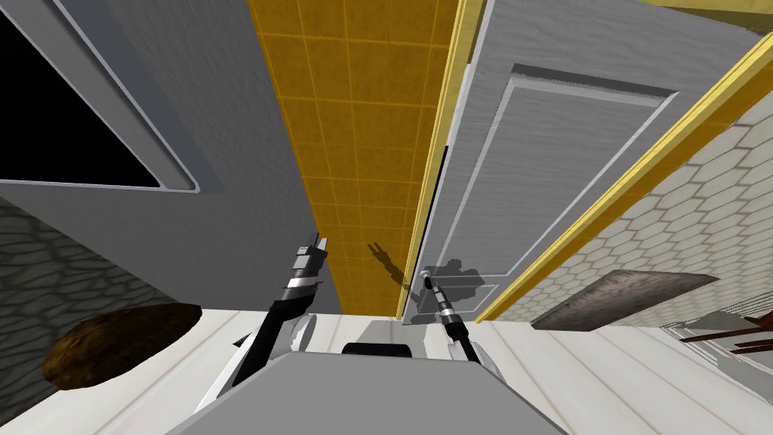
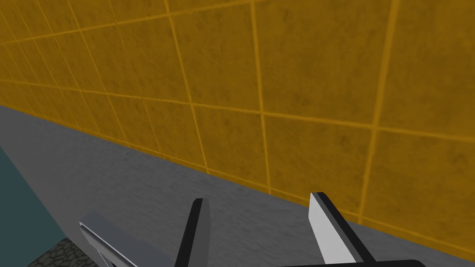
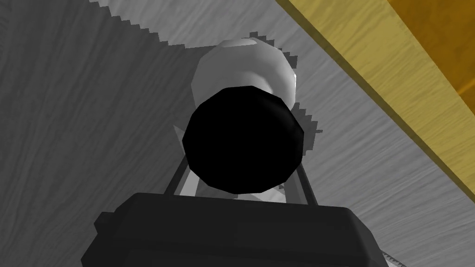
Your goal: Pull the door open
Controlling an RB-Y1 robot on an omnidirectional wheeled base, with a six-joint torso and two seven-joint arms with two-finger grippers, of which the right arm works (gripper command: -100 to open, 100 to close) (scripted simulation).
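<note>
Light grey blades of the right claw (image 3: 241, 162) press the two sides of the round door knob (image 3: 243, 134), which has a black near face and a light grey back. The right wrist view shows this grip close up, with the blade tips hidden behind the knob. In the head view that claw (image 1: 428, 281) is small, at the end of a forearm stretched straight forward and low, with its shadow on the panel just beyond.

The left arm is raised beside it. The left claw (image 1: 315, 248) points forward and up, well apart from the knob, and the left wrist view shows its fingers (image 2: 327, 227) standing apart, holding nothing.

The knob sits on the grey wood-grained panelled door (image 1: 566, 136), near the edge beside the yellow door frame (image 1: 441, 151); a thin black strip runs between that edge and the frame. Left of the frame rises the orange tiled wall (image 1: 355, 136). A rounded, solid brown object stands on the pale plank floor (image 1: 604, 362), off to the left.
</note>
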